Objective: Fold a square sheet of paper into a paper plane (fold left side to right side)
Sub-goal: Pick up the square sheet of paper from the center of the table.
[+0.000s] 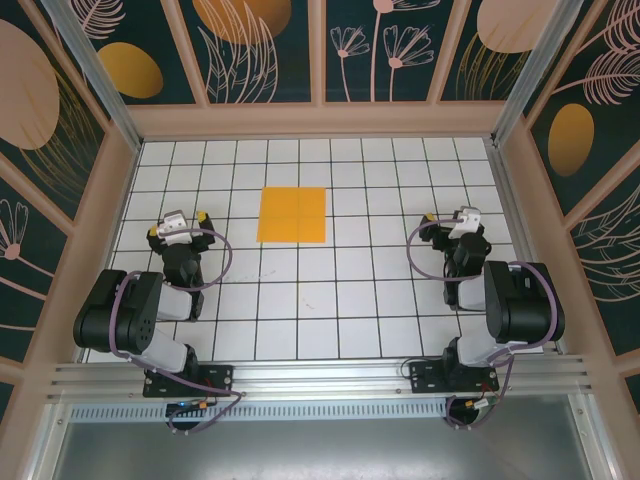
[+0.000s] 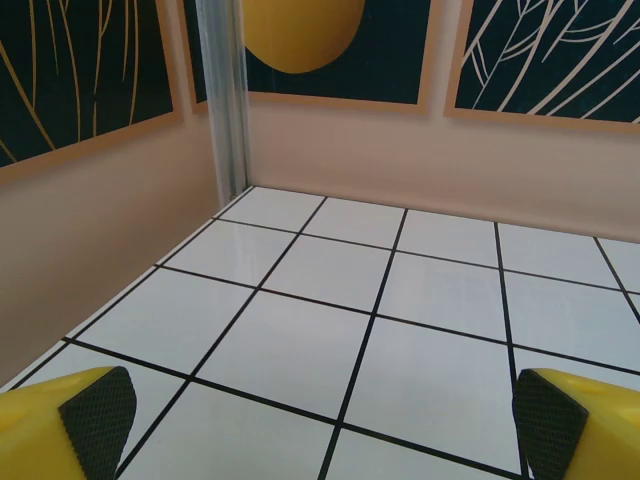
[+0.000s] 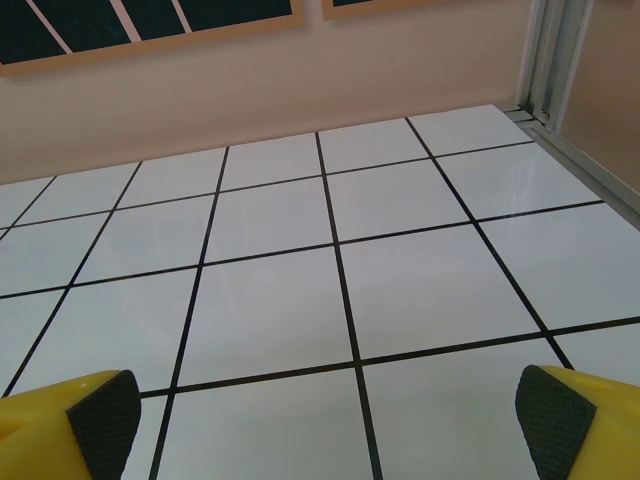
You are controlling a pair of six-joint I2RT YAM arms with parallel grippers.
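Flat orange-yellow square paper sheet (image 1: 292, 215) lies on the white tiled table (image 1: 340, 300), faint crease lines across it. Left gripper (image 1: 178, 223) sits well left of the sheet, right gripper (image 1: 453, 217) well right of it, neither touching it. Both claws released, yellow fingers (image 2: 60, 415) spread wide over bare tiles.

You have bright, even light from overhead. The white tiled floor (image 1: 330, 300) carries only faint, soft shadows beside the arms (image 1: 125, 315). In your wrist views the tiles show a mild sheen and dim reflections of the wall (image 2: 400, 150). Grid lines look sharp and straight to the edges.
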